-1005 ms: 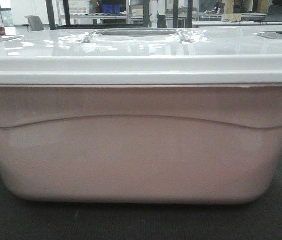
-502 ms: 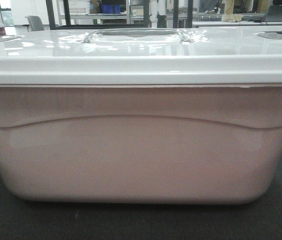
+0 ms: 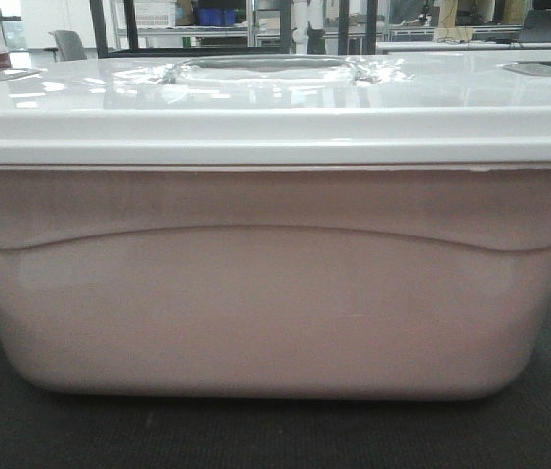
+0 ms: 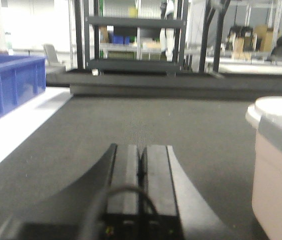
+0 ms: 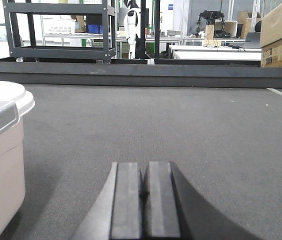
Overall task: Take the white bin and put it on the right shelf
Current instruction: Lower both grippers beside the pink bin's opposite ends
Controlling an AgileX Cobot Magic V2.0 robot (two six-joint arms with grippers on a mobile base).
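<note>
The white bin (image 3: 275,293) sits upright on the dark grey textured table (image 3: 21,430) with its glossy lid (image 3: 275,107) seated, filling the front view. The left gripper (image 4: 141,150) is low over the table with the bin to its right, and the right gripper (image 5: 144,167) has the bin to its left. Neither touches it, and both sets of jaws are closed on nothing, pads together. A blue bin (image 4: 11,82) stands far off on the left.

One white bin (image 3: 275,293), perhaps three blue bins (image 4: 8,82).
</note>
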